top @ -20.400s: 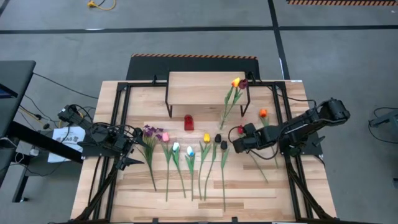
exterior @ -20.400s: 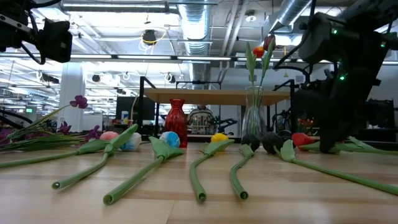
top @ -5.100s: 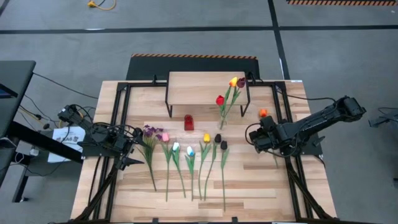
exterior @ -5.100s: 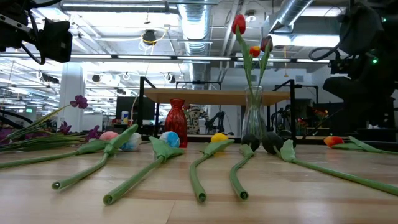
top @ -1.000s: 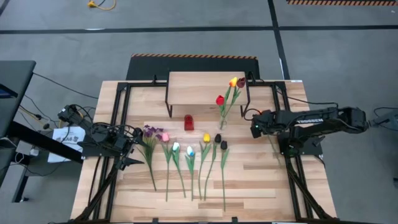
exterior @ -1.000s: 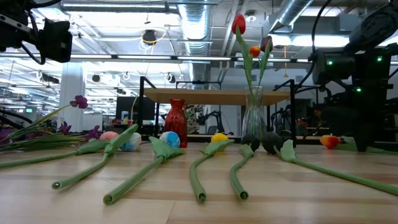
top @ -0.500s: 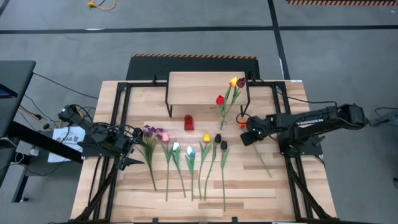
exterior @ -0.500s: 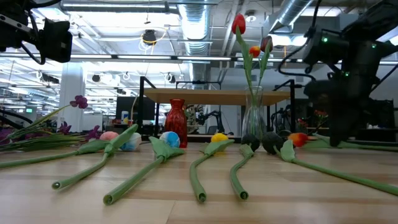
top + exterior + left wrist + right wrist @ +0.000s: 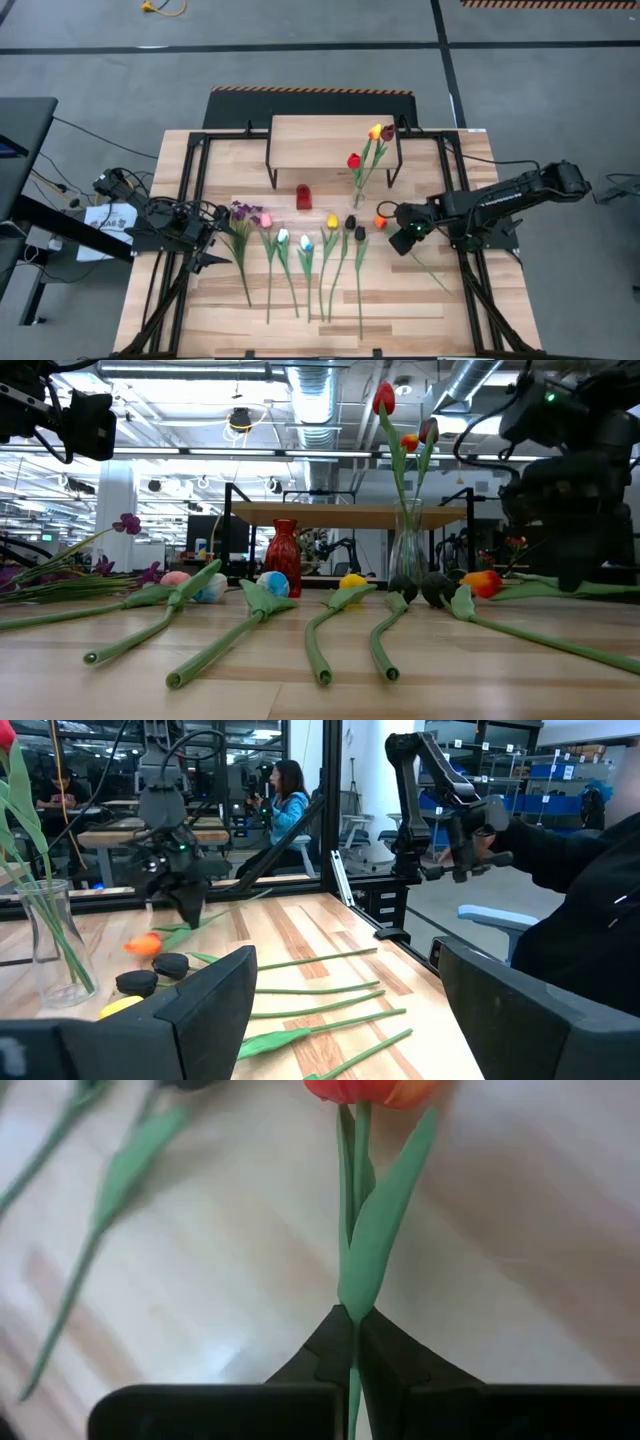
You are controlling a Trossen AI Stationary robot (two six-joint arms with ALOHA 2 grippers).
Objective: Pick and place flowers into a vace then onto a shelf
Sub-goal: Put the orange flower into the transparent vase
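My right gripper (image 9: 402, 238) is shut on the orange tulip (image 9: 381, 222), right of the row of flowers (image 9: 300, 255) lying on the table. In the low view the tulip's head (image 9: 483, 582) shows just right of the clear vase (image 9: 407, 555), which holds three tulips and stands in front of the shelf (image 9: 330, 140). My left gripper (image 9: 345, 1010) waits open at the table's left side, holding nothing. My right gripper pinches the orange tulip's green stem (image 9: 350, 1308) between its two fingertips, just below the leaf and a short way under the head. The fingers slant down from the table's right side. The stem's long tail (image 9: 440, 278) trails toward the near right; whether it rests on the table I cannot tell.
A small red vase (image 9: 303, 197) stands left of the clear vase. Black frame rails (image 9: 460, 200) run along both table sides. A person sits beyond the table in the left wrist view.
My right gripper has swung a little toward the table's near edge, tipping and rolling as it went, still shut on the orange tulip. The tulip has turned about with it; its head has come out from beside the arm to just right of the dark tulips.
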